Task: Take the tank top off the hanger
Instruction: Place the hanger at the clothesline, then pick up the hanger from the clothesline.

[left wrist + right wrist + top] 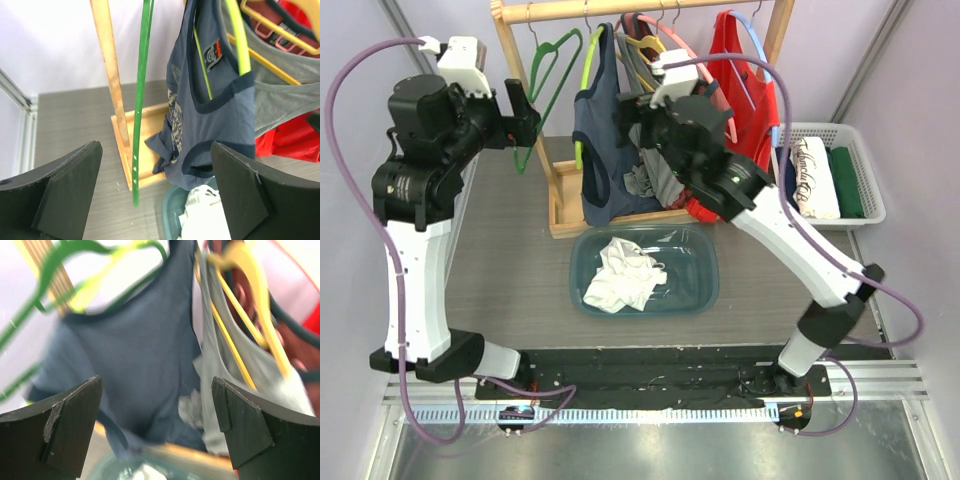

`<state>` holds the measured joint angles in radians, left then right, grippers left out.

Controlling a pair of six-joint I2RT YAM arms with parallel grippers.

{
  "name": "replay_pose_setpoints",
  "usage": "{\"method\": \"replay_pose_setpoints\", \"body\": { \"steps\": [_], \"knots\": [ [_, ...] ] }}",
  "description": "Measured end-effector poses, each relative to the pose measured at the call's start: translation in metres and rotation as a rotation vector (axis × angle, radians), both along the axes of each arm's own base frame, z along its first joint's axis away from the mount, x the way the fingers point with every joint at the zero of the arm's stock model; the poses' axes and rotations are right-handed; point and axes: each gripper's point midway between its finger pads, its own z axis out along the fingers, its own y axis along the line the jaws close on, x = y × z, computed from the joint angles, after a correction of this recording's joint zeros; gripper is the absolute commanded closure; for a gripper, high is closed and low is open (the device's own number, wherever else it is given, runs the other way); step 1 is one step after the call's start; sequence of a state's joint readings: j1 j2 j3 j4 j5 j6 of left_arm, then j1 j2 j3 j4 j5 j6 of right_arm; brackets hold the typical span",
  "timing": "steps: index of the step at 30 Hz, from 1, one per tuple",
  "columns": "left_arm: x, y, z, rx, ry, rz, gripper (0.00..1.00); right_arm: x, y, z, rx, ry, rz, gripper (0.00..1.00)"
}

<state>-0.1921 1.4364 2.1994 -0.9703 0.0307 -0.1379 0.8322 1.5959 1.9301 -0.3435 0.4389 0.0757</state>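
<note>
Hanging: one navy tank top [602, 160]; left end effector [155, 152], right end effector [156, 390] both spread.

I see a navy tank top [210, 125] with darker trim and a faded chest print, on a lime hanger [239, 45]. At its nine o'clock is a green hanger [141, 100]; at three o'clock a grey top [285, 100] and a red garment [730, 60]. A white cloth [620, 275] sits in a teal tub [705, 290].
</note>
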Motion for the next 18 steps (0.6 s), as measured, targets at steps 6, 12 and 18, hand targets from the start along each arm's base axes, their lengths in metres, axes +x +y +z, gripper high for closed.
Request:
{"method": "replay_pose_setpoints", "body": {
  "steps": [6, 12, 18],
  "knots": [
    [-0.020, 0.007, 0.013, 0.010, -0.061, 0.008, 0.00, 0.023, 0.036, 0.024, 0.021, -0.053, -0.075, 0.00],
    [-0.029, 0.007, 0.010, 0.008, -0.060, -0.002, 0.00, 0.040, 0.052, 0.026, 0.027, -0.090, -0.188, 0.00],
    [-0.030, 0.005, 0.002, 0.013, -0.042, -0.014, 0.01, 0.030, 0.077, 0.007, 0.008, -0.114, -0.195, 0.00]
  ]
}}
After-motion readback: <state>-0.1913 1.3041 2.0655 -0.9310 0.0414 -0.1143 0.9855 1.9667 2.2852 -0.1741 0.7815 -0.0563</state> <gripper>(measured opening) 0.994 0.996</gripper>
